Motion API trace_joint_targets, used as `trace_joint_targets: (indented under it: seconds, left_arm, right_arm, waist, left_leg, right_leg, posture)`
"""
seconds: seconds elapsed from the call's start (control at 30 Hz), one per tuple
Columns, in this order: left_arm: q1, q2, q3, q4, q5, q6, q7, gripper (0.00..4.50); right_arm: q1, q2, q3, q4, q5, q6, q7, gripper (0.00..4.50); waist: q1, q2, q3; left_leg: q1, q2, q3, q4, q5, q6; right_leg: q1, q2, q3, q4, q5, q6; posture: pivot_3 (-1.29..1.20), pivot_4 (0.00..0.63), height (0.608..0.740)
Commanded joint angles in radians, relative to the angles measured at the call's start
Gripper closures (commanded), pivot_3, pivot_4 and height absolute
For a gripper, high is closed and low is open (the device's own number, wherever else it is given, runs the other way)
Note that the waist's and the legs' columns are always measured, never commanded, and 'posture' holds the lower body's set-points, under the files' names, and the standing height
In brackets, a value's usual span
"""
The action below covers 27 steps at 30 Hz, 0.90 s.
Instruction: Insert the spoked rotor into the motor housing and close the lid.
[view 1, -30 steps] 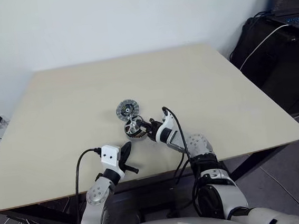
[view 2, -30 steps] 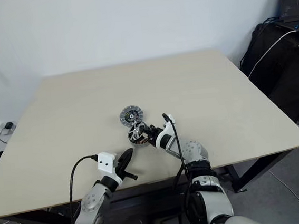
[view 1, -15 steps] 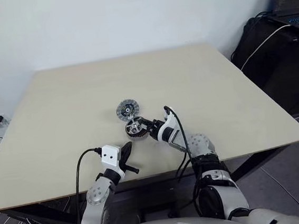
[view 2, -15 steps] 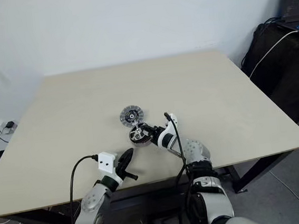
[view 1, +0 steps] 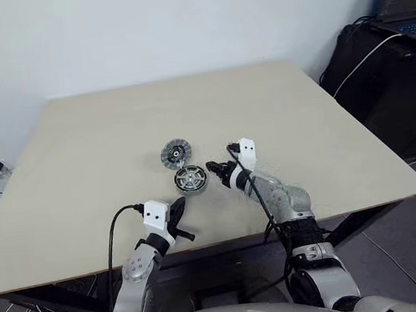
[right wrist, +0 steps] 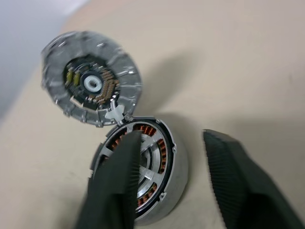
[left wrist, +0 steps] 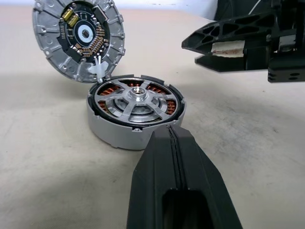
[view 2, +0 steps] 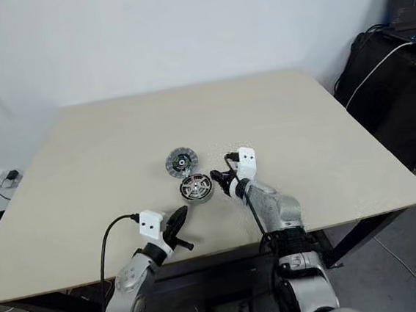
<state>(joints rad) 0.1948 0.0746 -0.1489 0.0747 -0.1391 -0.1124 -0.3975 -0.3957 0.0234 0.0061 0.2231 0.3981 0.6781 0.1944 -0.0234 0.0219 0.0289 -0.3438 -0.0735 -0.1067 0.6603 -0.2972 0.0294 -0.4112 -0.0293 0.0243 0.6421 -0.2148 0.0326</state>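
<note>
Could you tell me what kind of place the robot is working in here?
Probably a lab or office workroom: a plain beige table against a white wall, motor housing and lid laid out on it, a laptop and trailing cables alongside.

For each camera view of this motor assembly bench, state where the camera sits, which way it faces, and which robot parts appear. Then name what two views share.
Head stereo view: high on the head, facing forward and down over the table; both arms show, with the left gripper and the right gripper.
Left wrist view: low beside the table, facing along shut fingers toward the motor housing, the spoked rotor seated inside.
Right wrist view: above, facing down between parted fingers.
Shared: both wrist views show the housing and the lid leaning against it.
</note>
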Motion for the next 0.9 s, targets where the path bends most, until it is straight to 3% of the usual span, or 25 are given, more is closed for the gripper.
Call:
trace_joint_targets:
  seconds: [0.03, 0.13, 0.17, 0.63, 0.9]
  left_arm:
    - [-0.012, -0.005, 0.001, -0.013, -0.009, -0.020, -0.006, 4.50]
    - [-0.008, -0.003, -0.001, -0.016, -0.006, -0.021, -0.007, 4.50]
    - [-0.008, -0.003, -0.002, -0.017, -0.005, -0.020, -0.007, 4.50]
    - [0.016, -0.011, 0.003, -0.029, -0.003, -0.028, 0.014, 4.50]
    - [0.025, -0.017, 0.007, -0.031, -0.006, -0.032, 0.030, 4.50]
  right_arm:
    - [-0.003, -0.021, 0.131, -0.080, -0.125, -0.090, 0.013, 3.39]
    - [-0.017, -0.035, 0.237, -0.067, -0.237, -0.143, 0.006, 4.39]
    - [-0.025, -0.033, 0.256, -0.053, -0.261, -0.152, 0.005, 4.45]
    - [-0.190, 0.044, 0.262, 0.260, -0.345, -0.232, 0.056, 4.45]
    - [-0.224, 0.047, 0.257, 0.396, -0.359, -0.147, 0.107, 4.45]
  waist:
    - [0.001, 0.000, 0.000]
    - [0.001, -0.001, 0.000]
    - [0.001, -0.001, 0.000]
    - [0.003, -0.001, 0.000]
    - [0.001, -0.001, -0.002]
  left_leg:
    - [0.000, 0.000, 0.000, 0.000, 0.000, 0.000]
    - [0.000, 0.000, 0.000, 0.000, 0.000, 0.000]
    - [0.000, 0.000, 0.000, 0.000, 0.000, 0.000]
    - [0.001, 0.000, -0.001, 0.000, 0.000, -0.001]
    - [0.002, 0.000, -0.001, 0.000, 0.000, -0.001]
  right_leg:
    - [0.000, 0.000, 0.000, 0.000, 0.000, 0.000]
    - [0.000, 0.000, 0.000, 0.000, 0.000, 0.000]
    - [0.000, 0.000, 0.000, 0.000, 0.000, 0.000]
    - [0.000, 0.001, -0.001, 0.001, 0.003, -0.005]
    - [0.001, 0.001, -0.001, 0.001, 0.003, -0.005]
  posture:
    - [0.00, 0.000, 0.740]
    - [0.00, 0.000, 0.740]
    - [0.00, 0.000, 0.740]
    - [0.00, 0.000, 0.740]
    - [0.00, 0.000, 0.740]
